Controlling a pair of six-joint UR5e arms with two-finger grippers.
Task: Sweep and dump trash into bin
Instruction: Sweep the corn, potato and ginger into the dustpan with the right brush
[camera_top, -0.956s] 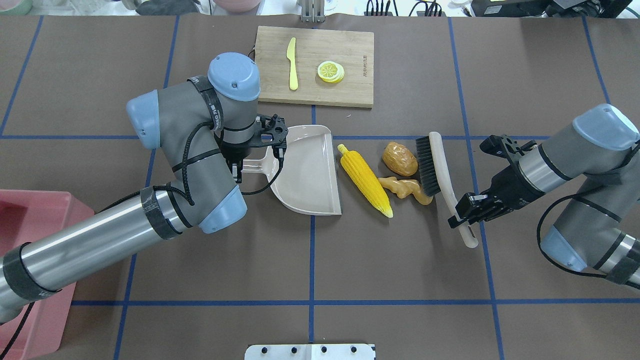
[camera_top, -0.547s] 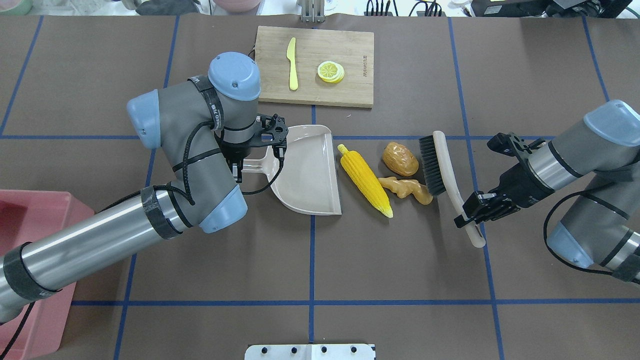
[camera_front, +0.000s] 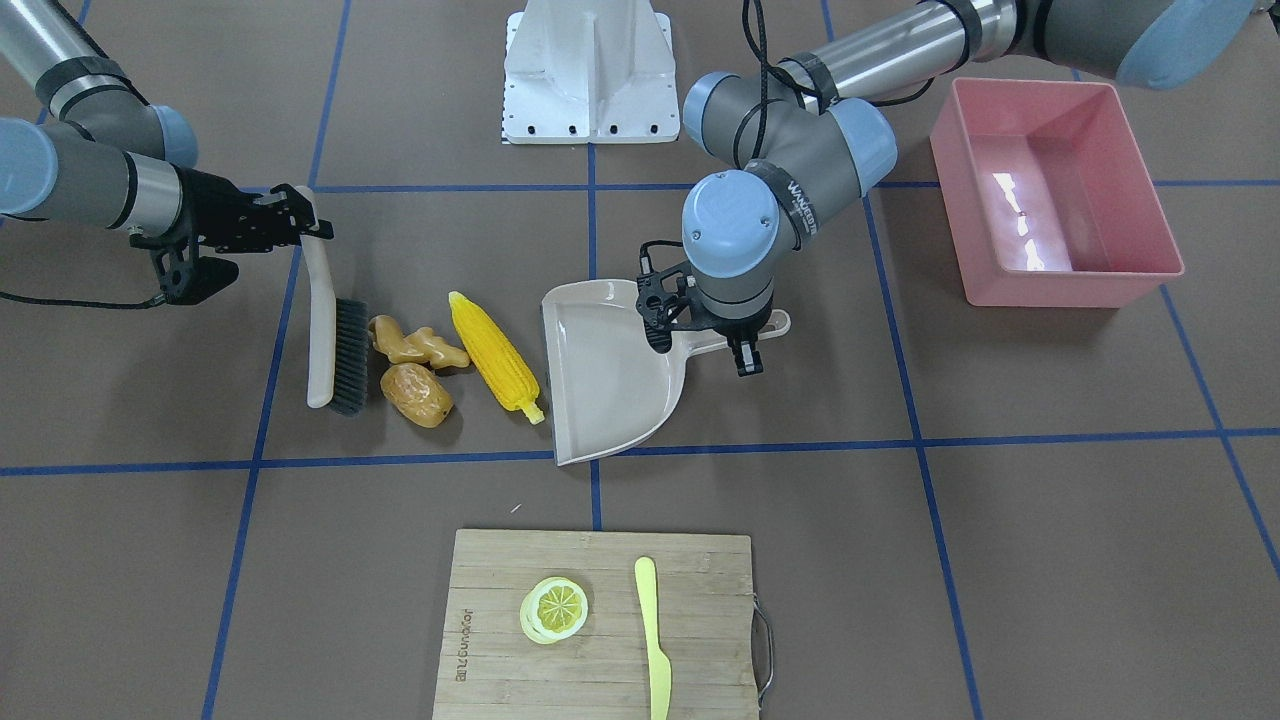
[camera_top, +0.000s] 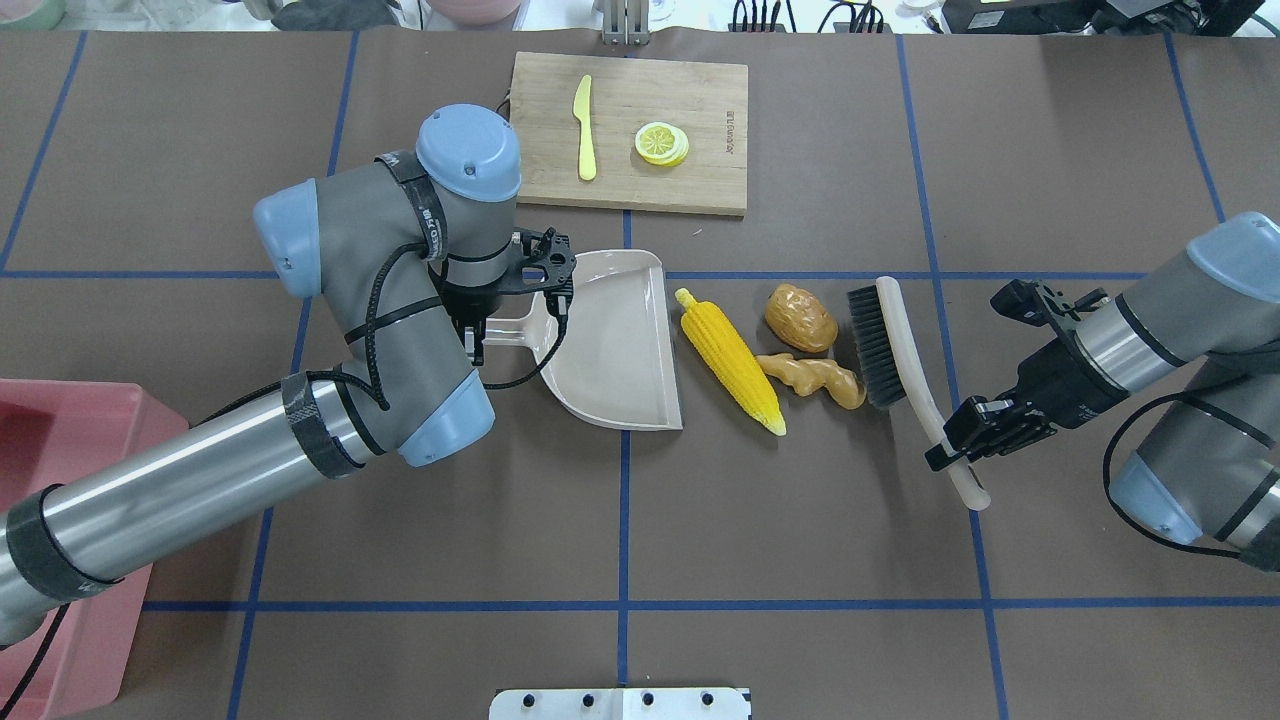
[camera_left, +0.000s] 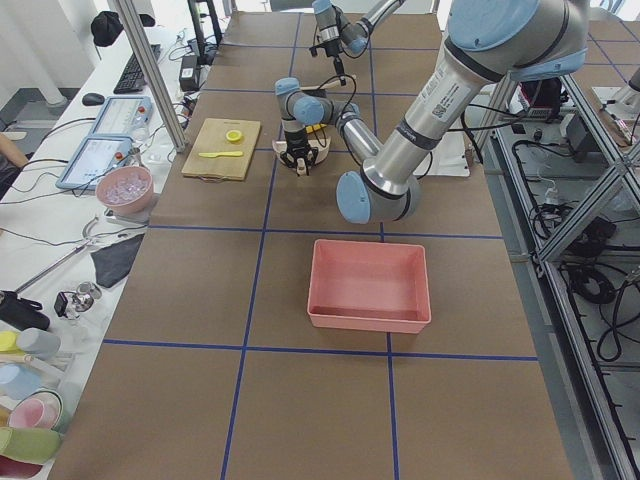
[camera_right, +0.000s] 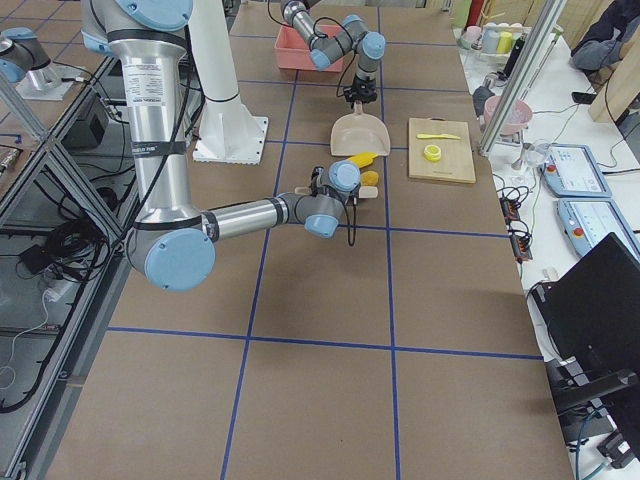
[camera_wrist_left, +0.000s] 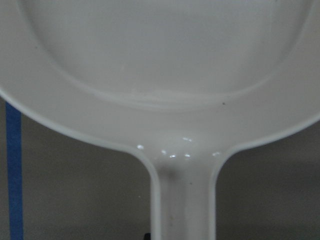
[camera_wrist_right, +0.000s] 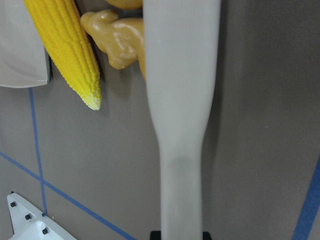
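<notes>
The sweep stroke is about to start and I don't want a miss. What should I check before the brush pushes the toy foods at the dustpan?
1. The right pincer is shut on the brush handle: ok.
2. The left pincer is shut on the dustpan handle: ok.
3. The dustpan's open mouth faces the corn: ok.
4. The corn, ginger and potato all lie between brush and dustpan: ok.
5. The brush rests on the table: cannot tell.
6. The lemon slice and knife are out of the path, on the cutting board: ok.
</notes>
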